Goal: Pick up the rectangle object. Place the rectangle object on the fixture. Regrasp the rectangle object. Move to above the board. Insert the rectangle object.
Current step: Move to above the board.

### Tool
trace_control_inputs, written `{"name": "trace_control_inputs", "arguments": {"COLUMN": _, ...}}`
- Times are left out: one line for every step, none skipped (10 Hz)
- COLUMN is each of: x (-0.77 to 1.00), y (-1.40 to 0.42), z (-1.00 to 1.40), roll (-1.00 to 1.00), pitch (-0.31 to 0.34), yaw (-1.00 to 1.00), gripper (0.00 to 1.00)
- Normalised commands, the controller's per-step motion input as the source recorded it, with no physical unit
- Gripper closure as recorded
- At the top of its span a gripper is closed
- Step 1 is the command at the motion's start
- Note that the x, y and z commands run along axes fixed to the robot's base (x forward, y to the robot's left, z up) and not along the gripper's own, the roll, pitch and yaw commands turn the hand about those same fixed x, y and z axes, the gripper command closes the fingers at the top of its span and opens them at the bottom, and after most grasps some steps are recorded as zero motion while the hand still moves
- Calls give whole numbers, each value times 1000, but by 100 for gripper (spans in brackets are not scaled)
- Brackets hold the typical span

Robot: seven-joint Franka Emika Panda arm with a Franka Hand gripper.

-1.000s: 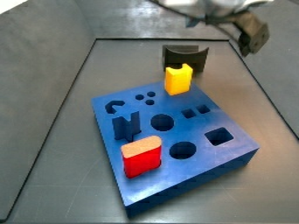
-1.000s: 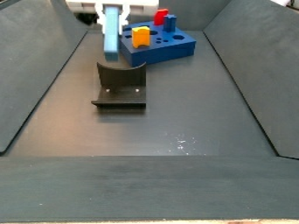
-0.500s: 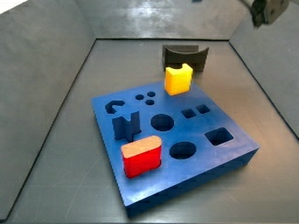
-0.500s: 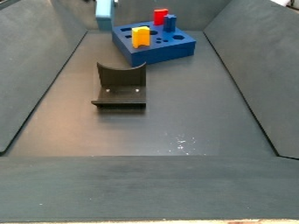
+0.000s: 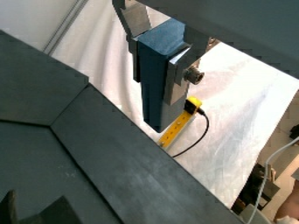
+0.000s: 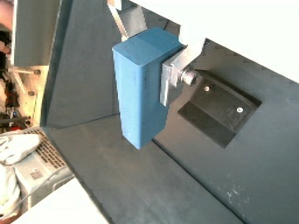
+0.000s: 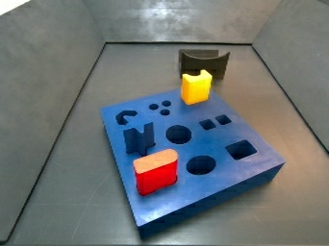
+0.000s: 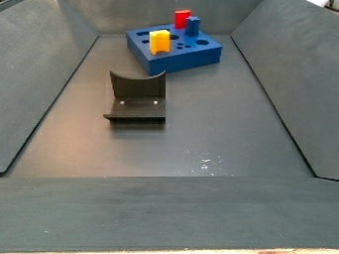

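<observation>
The gripper (image 5: pixel 156 54) (image 6: pixel 149 59) is shut on the rectangle object (image 5: pixel 158 79) (image 6: pixel 145 87), a pale grey-blue block that hangs lengthwise from between the silver fingers (image 5: pixel 179 73) (image 6: pixel 173 77) in both wrist views. The fixture (image 6: pixel 218 110) lies far below the gripper on the dark floor. In both side views the gripper and the block are out of frame. There the fixture (image 7: pixel 203 61) (image 8: pixel 137 96) stands bare beside the blue board (image 7: pixel 214 190) (image 8: pixel 177 62).
A yellow block (image 7: pixel 195 86) (image 8: pixel 161 41), a red block (image 7: pixel 157 173) (image 8: pixel 183 18) and a dark navy upright piece (image 7: pixel 141 137) stand in the board. Sloped grey walls ring the floor. Beyond the wall lie a white surface and a yellow cabled item (image 5: pixel 181 119).
The gripper, holding the rectangle object, has risen out of both side views; a second ago it hung just above the fixture.
</observation>
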Motion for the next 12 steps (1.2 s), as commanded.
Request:
{"name": "trace_control_inputs", "arguments": {"x": 19, "y": -45, "z": 623, "roll": -56, "pitch": 205, "yaw": 207, "gripper": 100}}
{"name": "trace_control_inputs", "arguments": {"x": 19, "y": -35, "z": 402, "roll": -53, "pitch": 149, "yaw": 211, "gripper": 100}}
{"name": "trace_control_inputs", "arguments": {"x": 16, "y": -34, "z": 291, "roll": -57, "pitch": 119, "yaw": 207, "gripper": 100}}
{"name": "trace_control_inputs", "arguments": {"x": -669, "y": -1000, "z": -590, "roll": -1000, "pitch": 20, "yaw": -61, "gripper": 100}}
{"name": "trace_control_inputs", "arguments": {"x": -670, "y": -1000, "z": -612, "roll": -1000, "pitch": 6, "yaw": -63, "gripper": 100}}
{"name": "trace_control_inputs", "arguments": {"x": -697, "y": -1000, "z": -614, "roll": -1000, "pitch": -7, "yaw": -57, "gripper": 100}}
{"name": "trace_control_inputs", "arguments": {"x": -731, "y": -1000, "z": -623, "roll": -1000, "pitch": -7, "yaw": -53, "gripper": 100}}
{"name": "trace_control_inputs", "arguments": {"x": -758, "y": -1000, "z": -620, "roll": -1000, "pitch": -12, "yaw": -51, "gripper": 100}}
{"name": "trace_control_inputs", "arguments": {"x": -786, "y": -1000, "z": -624, "roll": -1000, "pitch": -14, "yaw": -47, "gripper": 100}}
{"name": "trace_control_inputs", "arguments": {"x": -709, "y": -845, "z": -530, "roll": -1000, "pitch": -14, "yaw": -44, "gripper": 100}}
{"name": "trace_control_inputs", "arguments": {"x": -499, "y": -562, "z": -353, "roll": -1000, "pitch": -16, "yaw": -41, "gripper": 100}}
{"name": "trace_control_inputs", "arguments": {"x": -269, "y": -249, "z": -156, "roll": -1000, "pitch": -12, "yaw": -40, "gripper": 100}}
